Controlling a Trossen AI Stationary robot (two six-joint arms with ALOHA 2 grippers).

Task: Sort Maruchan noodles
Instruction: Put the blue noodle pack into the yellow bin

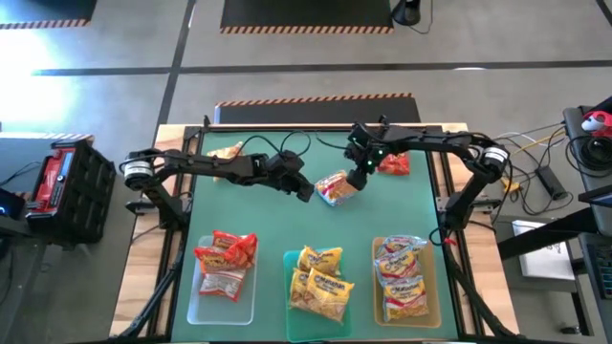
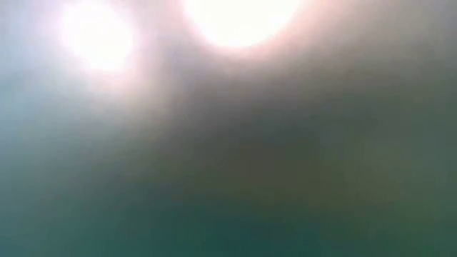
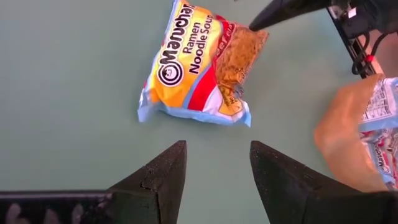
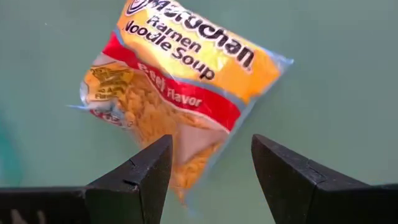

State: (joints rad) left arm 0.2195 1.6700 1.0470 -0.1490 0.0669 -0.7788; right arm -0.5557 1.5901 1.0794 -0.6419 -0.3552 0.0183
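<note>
Green matting covers the table (image 1: 277, 220), and three trays line its near edge: a clear tray (image 1: 203, 296) with red packets (image 1: 226, 251), a teal tray (image 1: 296, 320) with yellow packets (image 1: 320, 277), and an amber tray (image 1: 432, 287) with white-labelled packets (image 1: 400, 277). Mid-table lies a yellow-orange packet (image 1: 334, 187) with a red band, flat on the mat and apart from the trays. The right gripper (image 1: 359, 179) hangs right at that packet's far corner, its fingers (image 4: 138, 177) spread apart with the packet (image 4: 180, 74) just past them and nothing between them. The left gripper (image 1: 304, 191) sits just beside the same packet on the other side, fingers (image 3: 158, 180) also parted and empty, the packet (image 3: 199, 65) a little way ahead of them. Two more packets rest near the far edge: a yellowish packet (image 1: 226, 151) under the left arm and a red packet (image 1: 393, 164) beneath the right arm. The low view shows only a blurred glare.
</note>
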